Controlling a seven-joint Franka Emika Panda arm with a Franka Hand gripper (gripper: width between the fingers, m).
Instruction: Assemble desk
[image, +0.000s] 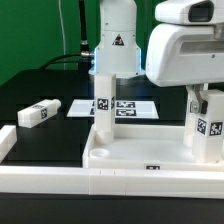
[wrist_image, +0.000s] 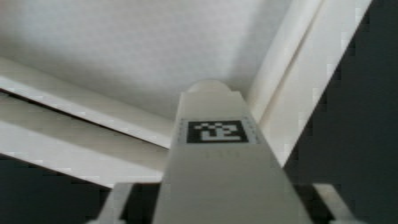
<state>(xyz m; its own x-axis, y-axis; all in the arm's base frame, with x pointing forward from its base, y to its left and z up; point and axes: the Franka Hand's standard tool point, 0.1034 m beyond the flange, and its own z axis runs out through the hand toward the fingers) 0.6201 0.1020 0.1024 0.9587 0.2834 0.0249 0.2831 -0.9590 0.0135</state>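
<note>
tabletop (image: 140, 148) with upright leg (image: 103, 108) at a corner — second leg (image: 205, 135) in pincer (image: 206, 102)

The arm's base column (image: 117, 40) is seen well behind the leg (image: 206, 132), toward the exterior view's left of it. The wrist housing (image: 185, 50) is carried directly above that leg and is pointed straight down at it. The gripper (image: 207, 104) is set over the leg's top end, and the leg is clamped upright between the two jaws, one on each opposite side. In the wrist view only the edges of the fingers (wrist_image: 132, 206) are seen, flanking the leg.
</note>
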